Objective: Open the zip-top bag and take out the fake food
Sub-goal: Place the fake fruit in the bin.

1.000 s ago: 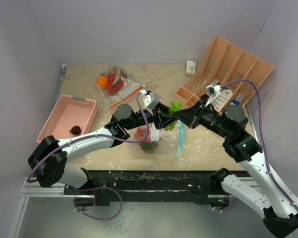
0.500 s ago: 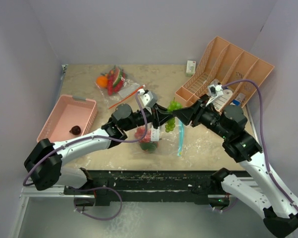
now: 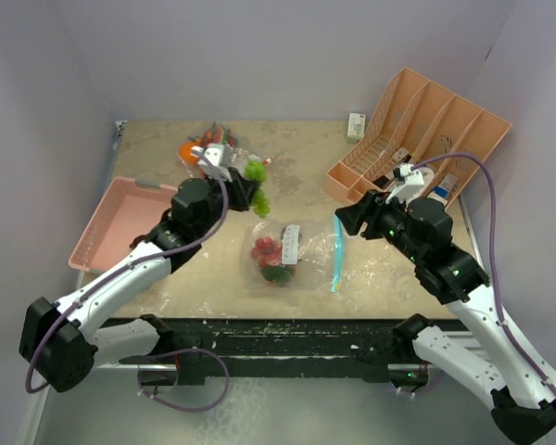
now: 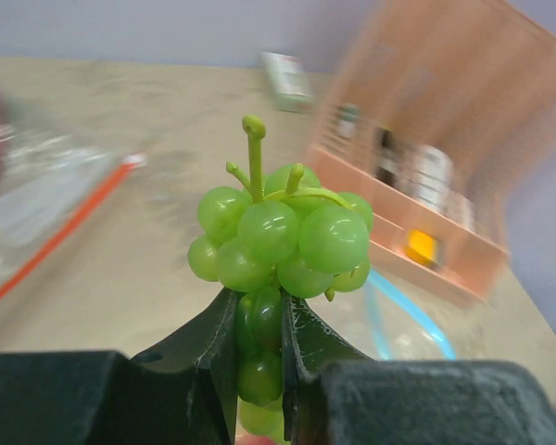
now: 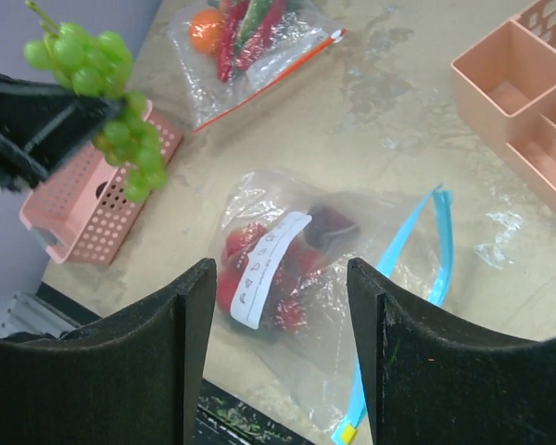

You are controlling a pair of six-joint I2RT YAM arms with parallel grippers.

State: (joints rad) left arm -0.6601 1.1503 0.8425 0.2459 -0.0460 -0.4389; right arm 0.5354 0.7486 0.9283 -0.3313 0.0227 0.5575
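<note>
**Top external view.** The left end effector (image 3: 246,185) is clamped on a bunch of green plastic grapes (image 3: 255,171) and carries it above the tan bench (image 3: 301,176). The bunch hangs between a second clear bag with an orange seal strip (image 3: 213,153), far left, and the clear zip-top bag with a blue seal strip (image 3: 301,269), lying flat near centre. The right end effector (image 3: 343,221) hangs just right of that bag, apart from it. A pink perforated plastic basket (image 3: 111,218) sits at the left edge and a peach slotted organiser (image 3: 417,125) in the far right corner, with open bench between them.

**Left wrist view.** Both fingers (image 4: 208,357) pinch the middle of the bunch, and the stem points up. The background is blurred.

**Right wrist view.** The fingers (image 5: 190,343) stand wide apart, holding nothing, above the zip-top bag. The bag contains red plastic strawberries (image 5: 236,246) and a dark piece, possibly a plum. The grapes appear at upper left, in line with the basket's rim.
</note>
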